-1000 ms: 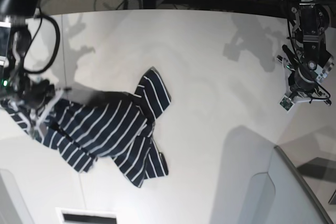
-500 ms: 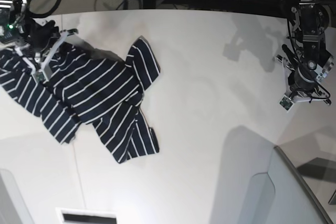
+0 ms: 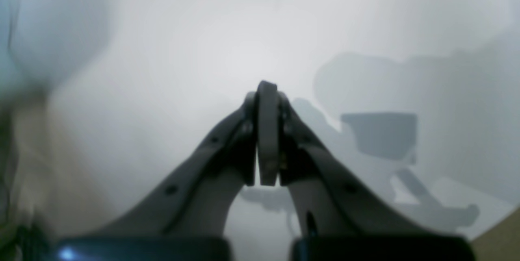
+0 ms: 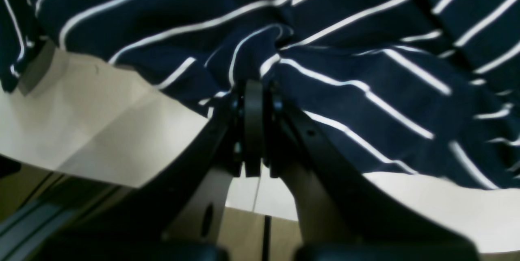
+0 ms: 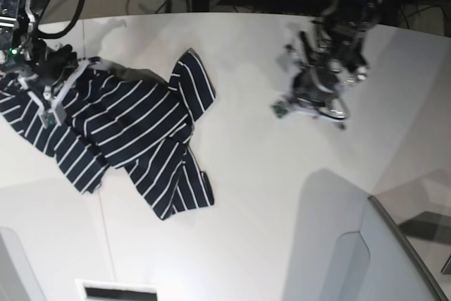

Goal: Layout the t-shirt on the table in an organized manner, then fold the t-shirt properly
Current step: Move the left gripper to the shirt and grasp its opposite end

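White table [image 5: 268, 195]; right wrist view alone shows jaws clenched on t-shirt [image 4: 365, 49]; left jaws clenched, empty.

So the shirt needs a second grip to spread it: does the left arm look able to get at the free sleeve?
Probably yes: bare table lies between the shut, empty left gripper and the t-shirt sleeve.
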### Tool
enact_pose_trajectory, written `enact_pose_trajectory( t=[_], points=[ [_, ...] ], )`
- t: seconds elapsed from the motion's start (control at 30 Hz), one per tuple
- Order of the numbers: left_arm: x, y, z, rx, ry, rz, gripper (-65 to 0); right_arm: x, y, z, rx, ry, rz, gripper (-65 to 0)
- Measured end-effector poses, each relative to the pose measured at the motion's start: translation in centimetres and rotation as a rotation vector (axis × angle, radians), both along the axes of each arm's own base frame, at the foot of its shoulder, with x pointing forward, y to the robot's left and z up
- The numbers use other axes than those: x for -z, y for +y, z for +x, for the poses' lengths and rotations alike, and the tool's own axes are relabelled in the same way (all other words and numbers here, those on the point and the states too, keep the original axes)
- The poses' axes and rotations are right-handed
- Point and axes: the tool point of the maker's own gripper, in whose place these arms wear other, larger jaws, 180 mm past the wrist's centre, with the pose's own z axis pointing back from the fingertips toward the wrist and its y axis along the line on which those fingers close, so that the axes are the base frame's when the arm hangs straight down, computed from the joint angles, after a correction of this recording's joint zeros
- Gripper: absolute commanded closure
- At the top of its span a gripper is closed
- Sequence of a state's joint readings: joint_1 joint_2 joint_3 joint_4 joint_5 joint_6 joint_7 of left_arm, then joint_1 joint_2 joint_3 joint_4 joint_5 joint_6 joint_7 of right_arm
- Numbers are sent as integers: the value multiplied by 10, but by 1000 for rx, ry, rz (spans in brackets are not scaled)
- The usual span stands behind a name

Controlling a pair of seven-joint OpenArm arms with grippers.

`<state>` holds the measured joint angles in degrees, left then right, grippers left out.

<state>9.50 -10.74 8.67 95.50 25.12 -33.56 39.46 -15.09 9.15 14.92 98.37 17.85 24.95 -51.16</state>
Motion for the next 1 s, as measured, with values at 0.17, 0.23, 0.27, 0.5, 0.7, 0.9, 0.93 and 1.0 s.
enact_pose_trajectory(
  t=[0.17, 0.23, 0.27, 0.5, 0.7, 0.9, 0.93, 1.0],
  points=[
    [6, -54, -6, 135, 14, -29, 0, -79, -2, 54, -60, -255, -74, 0],
    [19, -62, -19, 182, 60, -14, 0, -107, -9, 72, -74, -333, -117, 0],
    [27, -64, -26, 213, 85, 1, 0, -117, -13, 79, -82, -355, -139, 0],
    [49, -52, -56, 365, 144, 140, 0, -177, -40, 120, -46, -492, -210, 0],
    [27, -108, -67, 442, 90, 3, 0, -218, -58, 141, 4, -589, -246, 0],
    [17, -184, -66, 525, 48, -203, 0, -229, -58, 142, -8, -610, -268, 0],
    [20, -196, -65, 521, 59, -235, 0, -235, -57, 143, -9, -628, -271, 0],
    [34, -209, -59, 514, 99, -242, 0, -241, -55, 145, -16, -650, -263, 0]
  ],
)
